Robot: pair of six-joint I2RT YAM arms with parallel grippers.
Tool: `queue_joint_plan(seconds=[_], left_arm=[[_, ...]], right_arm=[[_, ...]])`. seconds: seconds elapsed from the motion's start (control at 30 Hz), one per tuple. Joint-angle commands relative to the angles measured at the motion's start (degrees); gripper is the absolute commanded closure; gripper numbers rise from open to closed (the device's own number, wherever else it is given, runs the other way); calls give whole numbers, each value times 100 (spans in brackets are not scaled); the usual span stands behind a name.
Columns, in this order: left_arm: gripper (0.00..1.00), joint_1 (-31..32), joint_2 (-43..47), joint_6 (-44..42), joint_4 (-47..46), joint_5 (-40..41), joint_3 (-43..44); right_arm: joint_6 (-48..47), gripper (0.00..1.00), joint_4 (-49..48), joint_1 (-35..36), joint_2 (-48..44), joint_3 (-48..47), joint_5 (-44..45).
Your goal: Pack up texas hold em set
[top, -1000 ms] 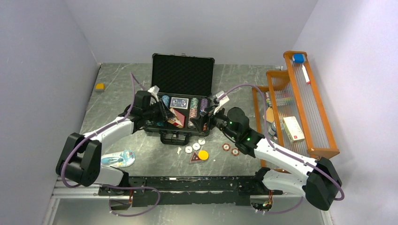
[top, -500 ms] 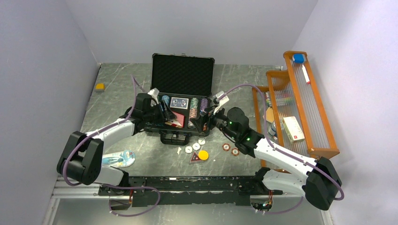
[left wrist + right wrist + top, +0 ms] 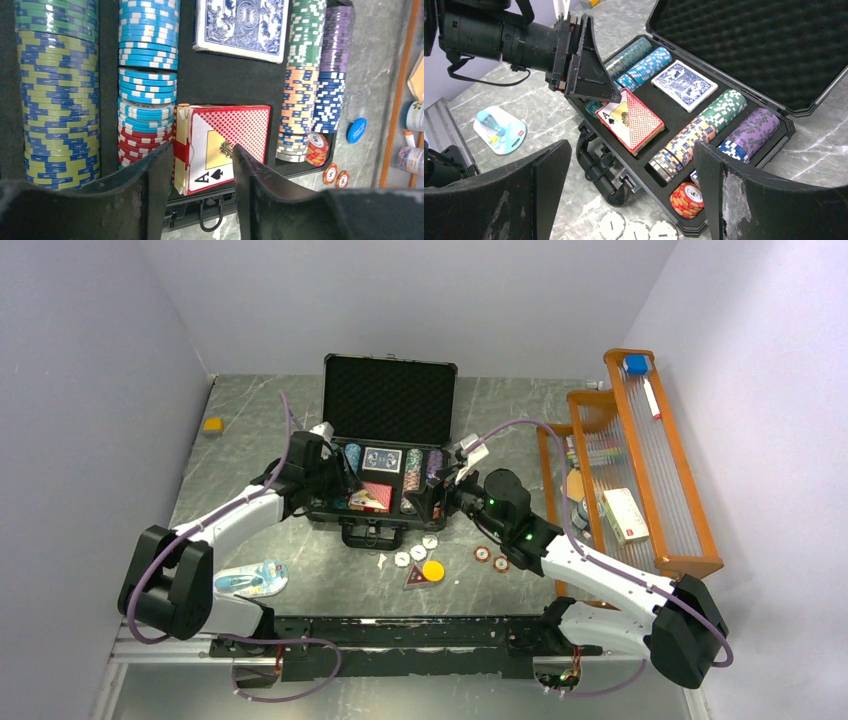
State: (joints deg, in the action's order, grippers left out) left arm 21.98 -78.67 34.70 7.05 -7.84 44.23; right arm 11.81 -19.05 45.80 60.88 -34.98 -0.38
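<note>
Case is open mid-table. Red deck lies in its near slot, and my left gripper hangs right over it, jaws parted, gripping nothing. Right gripper is spread wide and empty at the case's right end. I reckon the deck step's done. Next up are the loose discs on the table just near of the case: flat, so I'll need a low pinch.

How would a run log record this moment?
left fingers: open over red deck | red deck: lying in briefcase | right fingers: open, empty | white discs: outside
</note>
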Motion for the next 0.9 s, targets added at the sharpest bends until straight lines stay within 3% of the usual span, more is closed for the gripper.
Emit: queue_joint_plan(seconds=[0.0,0.17,0.3,0.33,0.47,0.6,0.87], left_arm=[[53,33,-213,-138,100,-54,203],[68,35,-433,-145,51,-300,222],[91,42,-525,-162,-92,-598,195],[93,39,-557,-147,-143,-737,185],[93,73,-804,-96,-243,-1017,199],[91,120,-930,-151,-38,-723,284],[70,138,-346,-467,245,-687,580]], right_arm=[[5,3,-154,-24,-22,79,104],[13,3,-143,-27,-2,86,116],[62,3,-106,-32,22,72,213],[123,4,-52,-28,68,31,294],[331,4,307,-30,302,-201,485],[423,5,367,-33,318,-192,573],[130,8,562,-32,261,-187,383]])
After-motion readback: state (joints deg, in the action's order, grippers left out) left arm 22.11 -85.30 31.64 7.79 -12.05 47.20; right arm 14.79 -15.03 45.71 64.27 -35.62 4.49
